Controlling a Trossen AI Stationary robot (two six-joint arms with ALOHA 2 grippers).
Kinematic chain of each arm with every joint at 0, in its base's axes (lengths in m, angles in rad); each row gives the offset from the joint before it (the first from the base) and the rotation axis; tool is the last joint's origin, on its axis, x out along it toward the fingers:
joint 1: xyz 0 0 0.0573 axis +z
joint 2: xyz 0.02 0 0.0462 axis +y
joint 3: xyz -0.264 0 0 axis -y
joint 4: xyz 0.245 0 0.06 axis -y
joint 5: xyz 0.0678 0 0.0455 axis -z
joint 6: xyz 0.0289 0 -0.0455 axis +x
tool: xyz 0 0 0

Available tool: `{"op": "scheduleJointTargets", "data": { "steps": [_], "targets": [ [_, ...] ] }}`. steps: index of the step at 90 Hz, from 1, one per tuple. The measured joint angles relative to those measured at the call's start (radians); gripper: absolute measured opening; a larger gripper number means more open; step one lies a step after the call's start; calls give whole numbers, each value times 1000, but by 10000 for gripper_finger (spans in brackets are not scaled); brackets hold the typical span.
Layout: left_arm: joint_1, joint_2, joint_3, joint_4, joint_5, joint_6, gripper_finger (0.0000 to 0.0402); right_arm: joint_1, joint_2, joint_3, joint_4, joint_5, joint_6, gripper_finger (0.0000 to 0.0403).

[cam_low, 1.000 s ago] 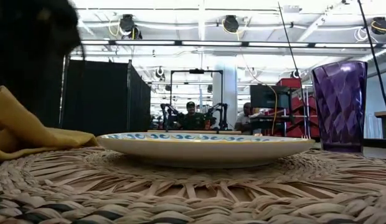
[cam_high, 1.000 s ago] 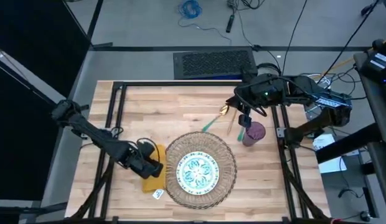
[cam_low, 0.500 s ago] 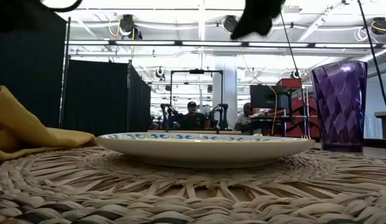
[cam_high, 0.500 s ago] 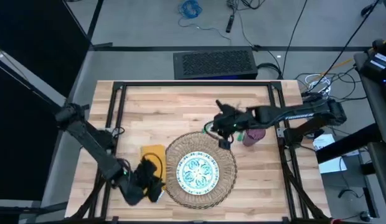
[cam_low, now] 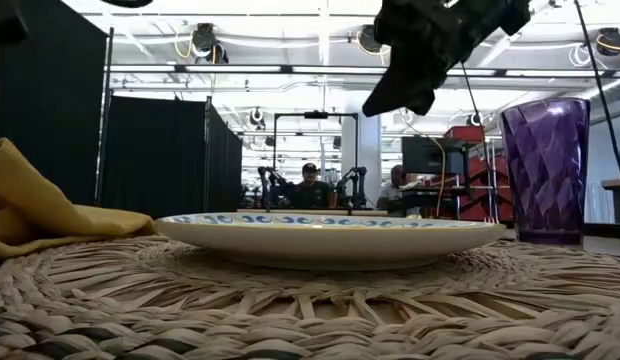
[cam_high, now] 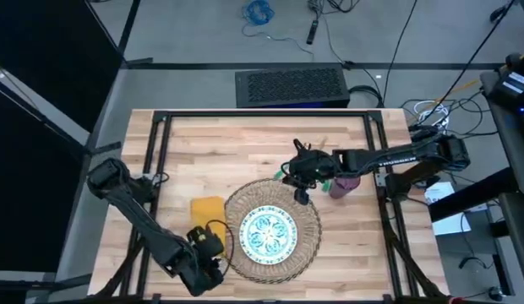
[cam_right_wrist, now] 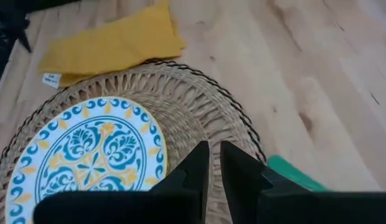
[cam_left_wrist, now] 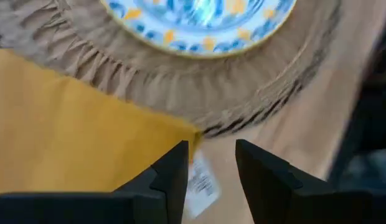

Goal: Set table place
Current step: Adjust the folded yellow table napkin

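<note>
The left gripper (cam_high: 213, 272) hangs low over the near left part of the surface (cam_high: 203, 143), just beside the near left rim of the mat (cam_high: 306, 241); in its wrist view its fingers (cam_left_wrist: 171, 177) stand slightly parted with nothing between them, above the white tag (cam_left_wrist: 198, 185) at the napkin's corner. The napkin (cam_high: 208, 209) lies flat on the wood to the left of the mat, its right edge touching or tucked just under the woven rim. The round mat sits in the near middle of the surface, and the plate (cam_high: 268, 234) rests on it, roughly centred. Farther back, the right gripper (cam_high: 299, 179) hovers over the far edge of the mat, its arm reaching in from the right; in its wrist view the fingers (cam_right_wrist: 196, 165) are almost closed, only a thin gap showing, and whether they clamp anything cannot be told. A green handle (cam_right_wrist: 292, 172) lies on the wood just beyond the mat's rim beneath that gripper. The cup (cam_high: 344, 183) stands upright on the surface to the right of the mat's far edge, close beside the right arm. In the low view, people (cam_low: 308, 186) sit at workstations in the room well behind the surface.
</note>
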Motion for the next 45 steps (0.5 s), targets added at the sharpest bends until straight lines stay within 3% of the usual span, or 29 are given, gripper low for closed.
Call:
{"op": "scheduleJointTargets", "data": {
  "steps": [45],
  "targets": [
    [38,17,22,3,51,184,120,-1,0,0,-19,-8,-30,27]
  ]
}}
